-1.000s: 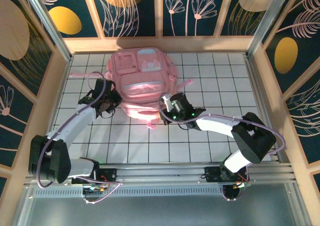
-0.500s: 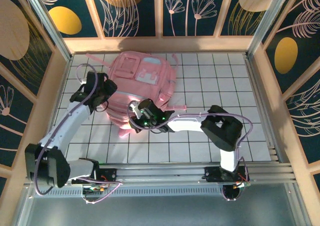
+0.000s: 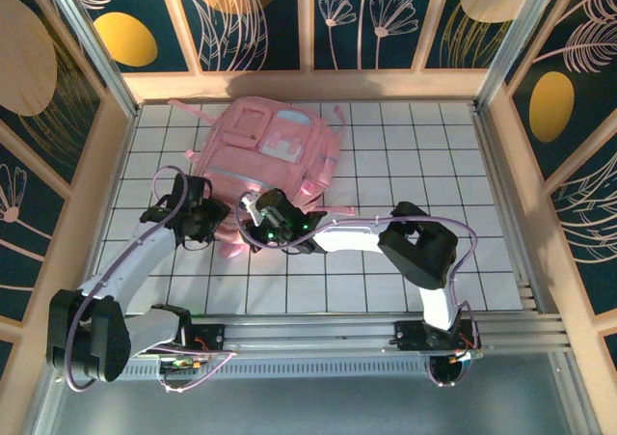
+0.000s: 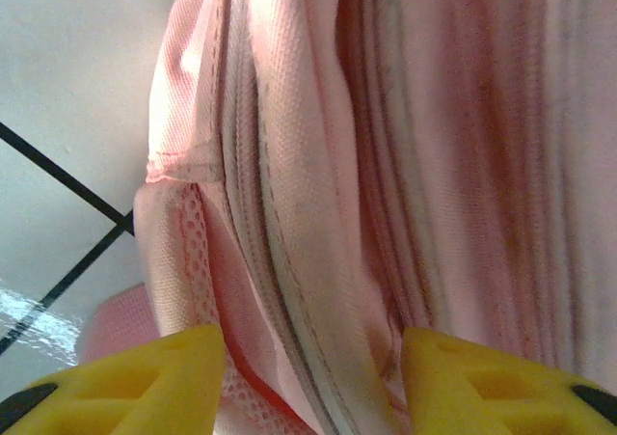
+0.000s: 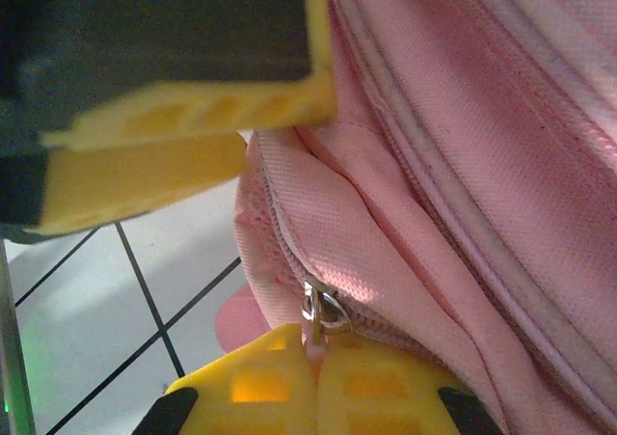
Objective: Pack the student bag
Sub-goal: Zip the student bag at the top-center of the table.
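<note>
Apparently mid-unzipping the student bag (image 3: 275,150): pinches zipper pull (image 5: 323,312) in right gripper (image 5: 316,358), straddles near seam (image 4: 280,223) with left gripper (image 4: 308,377) spread; next needs steady tug along track.

Large soft pink student bag (image 3: 280,150): had lain square to the lines of the white gridded tabletop (image 3: 405,155); was turned askew, near end swung leftward, top pointing to the far right; near end ended bunched.
Left gripper (image 4: 313,358): had sat closed at the bag's left flank; rose along that flank, then dropped to the near left corner; fingers ended parted, pink folds between them.
Right gripper (image 5: 316,343), tips pinched on a small metal zip pull (image 5: 323,312): travelled from the near right corner leftward along the near edge, ending just beside the left gripper; the right arm's elbow swung left with it.
</note>
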Controlling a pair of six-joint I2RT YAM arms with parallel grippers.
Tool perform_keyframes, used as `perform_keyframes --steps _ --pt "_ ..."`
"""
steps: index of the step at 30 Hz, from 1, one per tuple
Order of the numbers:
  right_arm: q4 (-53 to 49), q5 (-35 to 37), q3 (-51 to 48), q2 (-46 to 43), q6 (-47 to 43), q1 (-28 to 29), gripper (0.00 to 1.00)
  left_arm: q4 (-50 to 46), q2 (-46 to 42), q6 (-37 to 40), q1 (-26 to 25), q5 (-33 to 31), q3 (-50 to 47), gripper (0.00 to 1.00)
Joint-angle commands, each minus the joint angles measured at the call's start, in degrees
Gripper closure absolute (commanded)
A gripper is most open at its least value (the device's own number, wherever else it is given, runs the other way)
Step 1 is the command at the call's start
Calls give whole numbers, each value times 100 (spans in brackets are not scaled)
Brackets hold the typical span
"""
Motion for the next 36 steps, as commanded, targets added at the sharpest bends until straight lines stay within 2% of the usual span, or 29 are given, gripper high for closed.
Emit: perform_keyframes --steps 1,4,6,9,17,23,26,29,36 --pt "243 234 66 32 -43 14 100 443 252 -279 -4 306 -76 50" --pt "205 266 31 13 -60 21 100 633 437 -311 -3 323 -61 56" --pt "121 348 1 -10 -86 16 100 666 474 -319 -5 250 -29 67" --pt "15 552 -153 -91 -118 16 100 504 422 -270 -6 42 165 78" --pt "85 813 -842 -397 -5 6 100 228 248 -121 43 -277 638 98" --pt "64 830 -1069 -587 25 -38 100 121 161 -20 92 -364 752 100" --pt "-58 174 -949 -600 53 -221 100 211 65 -15 91 -350 652 100" --pt "-616 -624 -356 -403 -51 -335 100 428 42 -26 91 -189 473 100" --pt "-2122 -742 1157 -42 -54 -398 100 428 86 74 91 -272 391 100"
